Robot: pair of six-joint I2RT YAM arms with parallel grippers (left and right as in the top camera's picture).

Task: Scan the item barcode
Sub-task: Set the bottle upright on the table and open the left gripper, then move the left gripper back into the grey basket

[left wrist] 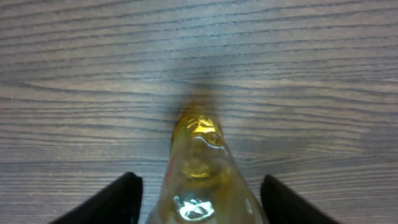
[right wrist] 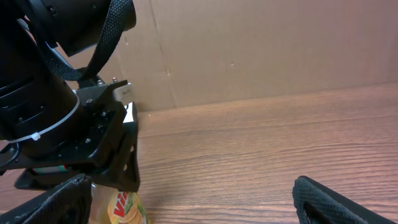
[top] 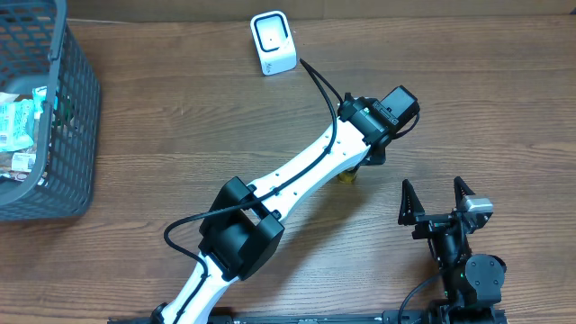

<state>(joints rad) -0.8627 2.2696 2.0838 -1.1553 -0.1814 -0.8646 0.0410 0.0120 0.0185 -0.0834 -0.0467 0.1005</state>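
Note:
The item is a clear bottle of yellow liquid (left wrist: 199,158) with a yellow-green label (right wrist: 124,210). It sits between the fingers of my left gripper (left wrist: 201,186), with bare table showing on either side of it. That gripper is open around the bottle. From overhead, only a yellow sliver of the bottle (top: 346,176) shows under the left wrist (top: 378,117). The white scanner (top: 273,42) stands at the table's back edge, facing up. My right gripper (top: 436,200) is open and holds nothing, near the front right.
A dark plastic basket (top: 76,135) with packaged goods stands at the left edge. The left arm (top: 288,180) stretches diagonally across the table's middle. A cardboard wall (right wrist: 261,50) rises behind the table.

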